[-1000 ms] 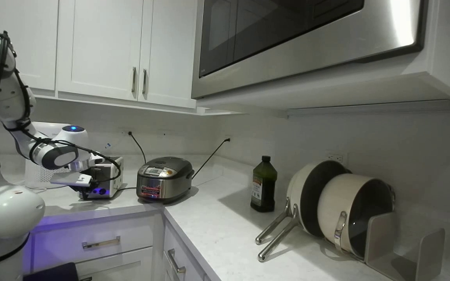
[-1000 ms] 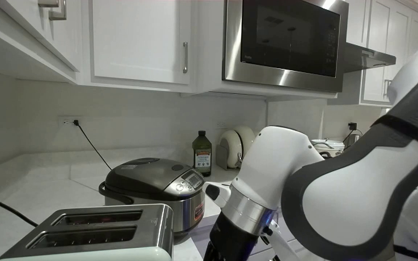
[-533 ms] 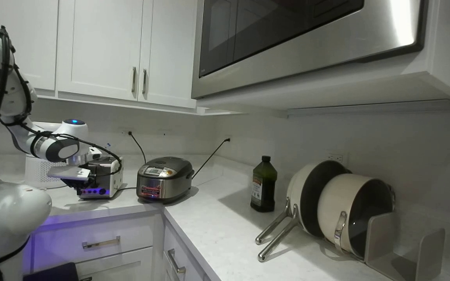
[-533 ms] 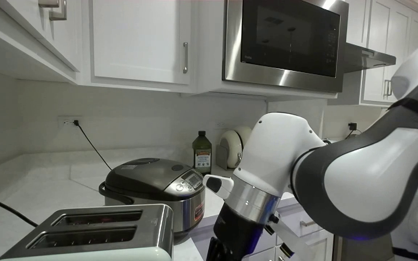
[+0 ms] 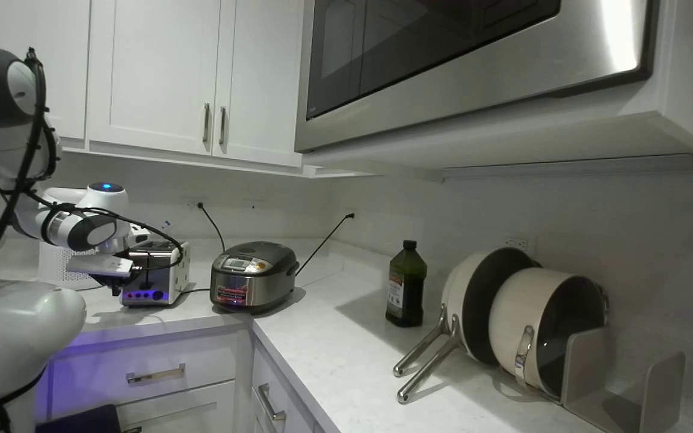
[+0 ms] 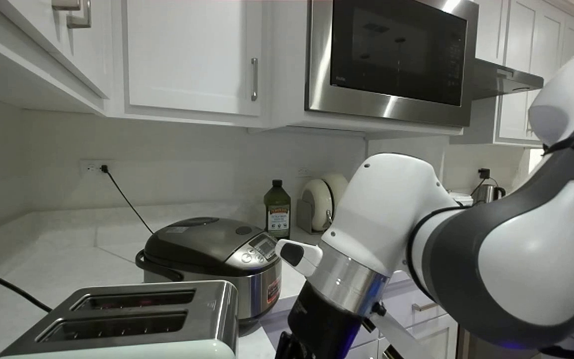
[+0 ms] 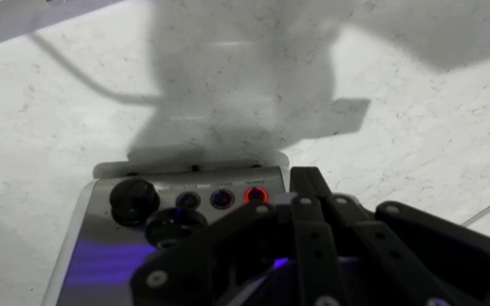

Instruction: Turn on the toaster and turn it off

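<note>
In the wrist view the gripper (image 7: 309,182) is closed, fingertips meeting, at roughly two o'clock on the toaster (image 7: 100,255) and hiding part of its front; whether they touch it I cannot tell. The red-lit cancel button (image 7: 256,195) shows just beside them, between eight and nine o'clock; farther on at nine sits a black knob (image 7: 132,200), with the lever (image 7: 176,223) at the knob's four o'clock. In an exterior view the toaster stands on the worktop (image 5: 334,337), the robot wrist (image 5: 85,231) crowding its ten o'clock side and a black cable (image 5: 160,231) looping across it. A white perforated appliance (image 5: 61,264) stands at nine o'clock, half hidden by the wrist; the rice cooker (image 5: 256,279) is near at three, with a green bottle (image 5: 406,288) and pans (image 5: 482,300) well beyond.
</note>
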Action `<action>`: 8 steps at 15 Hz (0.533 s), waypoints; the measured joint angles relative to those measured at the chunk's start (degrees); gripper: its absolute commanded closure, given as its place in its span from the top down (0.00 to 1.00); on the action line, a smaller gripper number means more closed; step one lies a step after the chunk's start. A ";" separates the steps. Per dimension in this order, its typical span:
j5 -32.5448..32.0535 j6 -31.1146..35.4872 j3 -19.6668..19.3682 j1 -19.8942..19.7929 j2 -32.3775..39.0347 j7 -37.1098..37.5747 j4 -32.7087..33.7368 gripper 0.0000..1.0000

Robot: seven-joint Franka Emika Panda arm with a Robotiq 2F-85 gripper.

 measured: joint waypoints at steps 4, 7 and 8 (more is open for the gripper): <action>-4.46 7.66 0.26 0.87 3.74 4.13 0.00 0.00; -5.03 10.67 2.52 -1.10 6.26 4.21 -0.02 0.00; -5.75 11.03 3.35 -2.23 6.77 4.29 -0.03 0.00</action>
